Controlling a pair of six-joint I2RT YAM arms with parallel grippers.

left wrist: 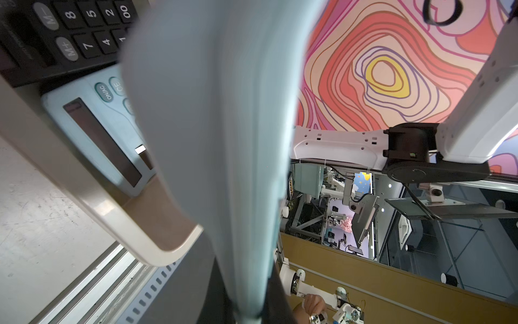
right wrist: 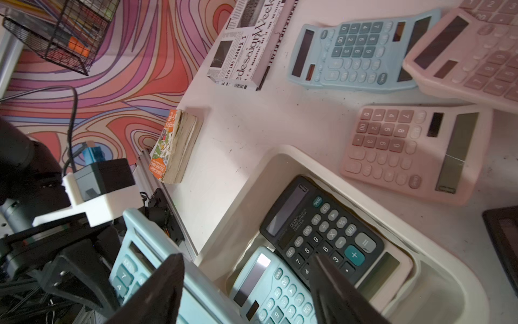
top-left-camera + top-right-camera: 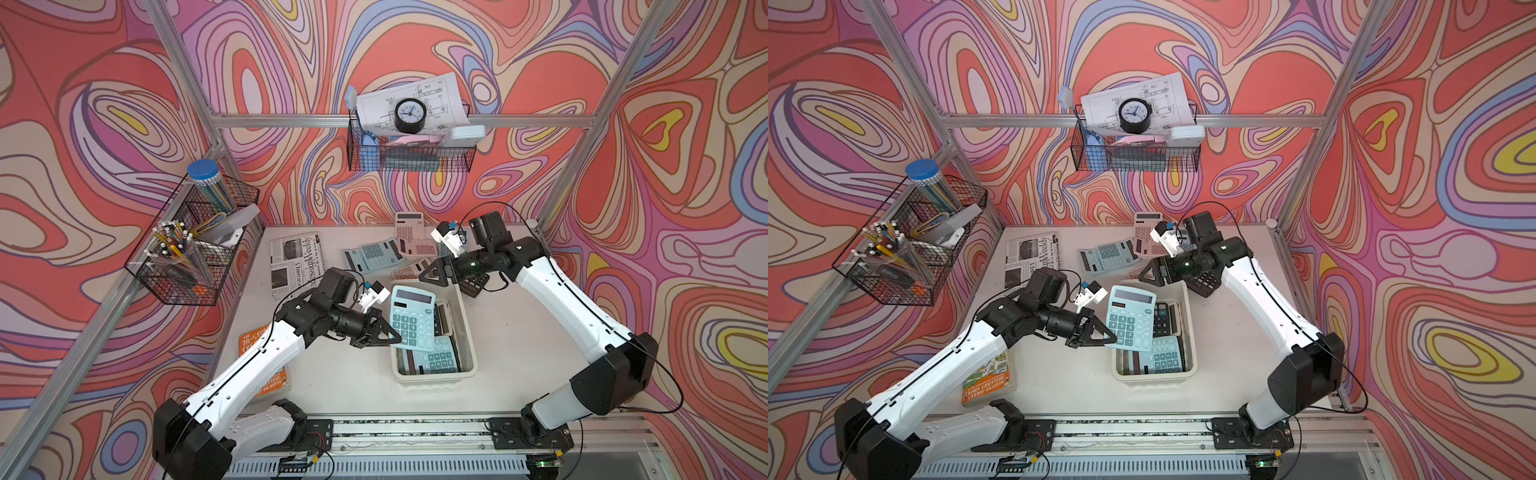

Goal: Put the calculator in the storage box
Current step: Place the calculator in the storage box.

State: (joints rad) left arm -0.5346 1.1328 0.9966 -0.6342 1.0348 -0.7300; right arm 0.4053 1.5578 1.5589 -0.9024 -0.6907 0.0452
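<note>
The left gripper (image 3: 392, 338) is clamped on the calculator (image 3: 413, 316), held lengthwise across the jaws, display end seemingly raised, above the storage box (image 3: 468, 328).

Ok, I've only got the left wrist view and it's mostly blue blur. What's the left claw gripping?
Observer: The left claw is shut on a blue calculator, tilted above the box.
Operator: And the other arm?
Observer: The right claw is open, empty, hovering at the box's far end.
Operator: Any calculators outside it?
Observer: Yes, on the table beyond it: a second blue calculator, pink calculators, a black calculator.
</note>
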